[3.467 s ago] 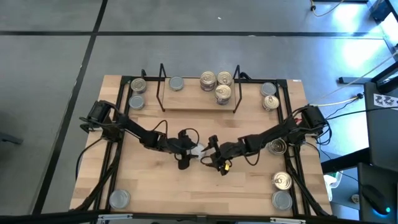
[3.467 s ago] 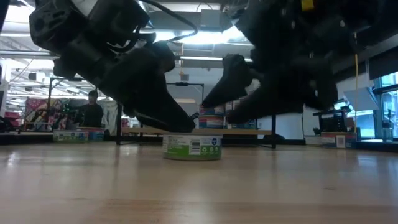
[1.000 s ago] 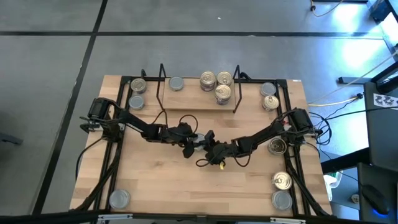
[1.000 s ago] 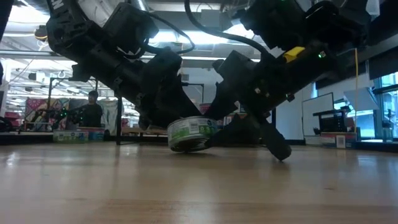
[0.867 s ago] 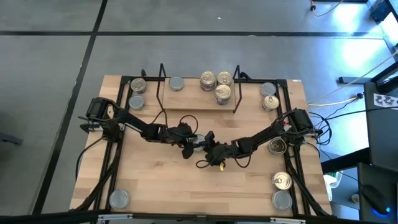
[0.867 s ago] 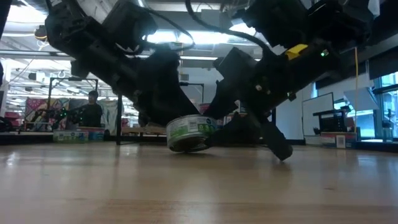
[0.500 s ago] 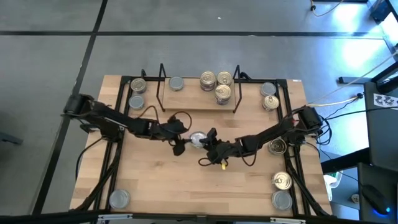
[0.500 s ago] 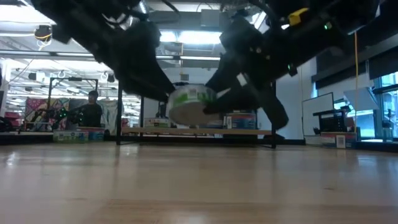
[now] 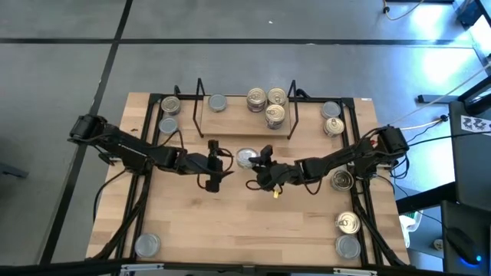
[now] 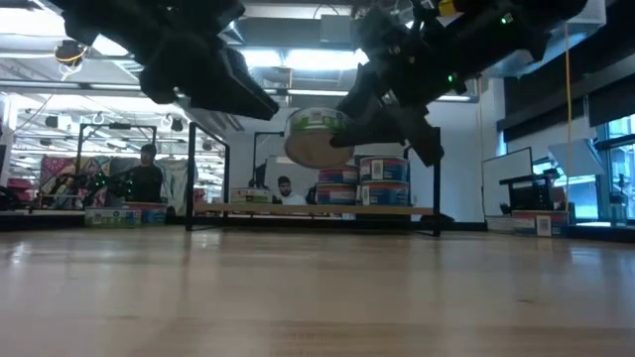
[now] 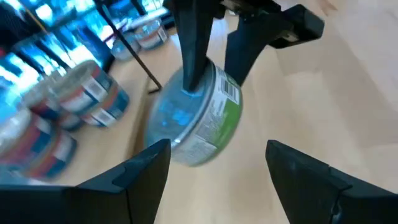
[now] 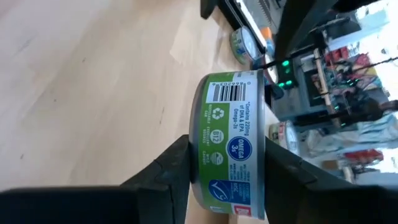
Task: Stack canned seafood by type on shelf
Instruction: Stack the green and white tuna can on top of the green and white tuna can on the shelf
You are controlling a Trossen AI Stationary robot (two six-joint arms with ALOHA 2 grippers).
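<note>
Green-labelled silver-topped can [image 12: 231, 168] sits pinched in right hand [image 9: 257, 162].

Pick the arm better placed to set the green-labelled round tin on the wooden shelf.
Right. The right gripper already clamps the green-labelled silver-topped tin aloft, just short of the shelf. The left gripper is open and empty.

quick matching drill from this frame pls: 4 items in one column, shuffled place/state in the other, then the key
Items
1. right gripper
2. left gripper
3. green-label can
4. three gold-top cans

States
A. open, holding nothing, left of the can
B. on the shelf, toward its right end
C. shut on a can
D. lifted clear of the table, tilted

Pairs: 1-C, 2-A, 3-D, 4-B
</note>
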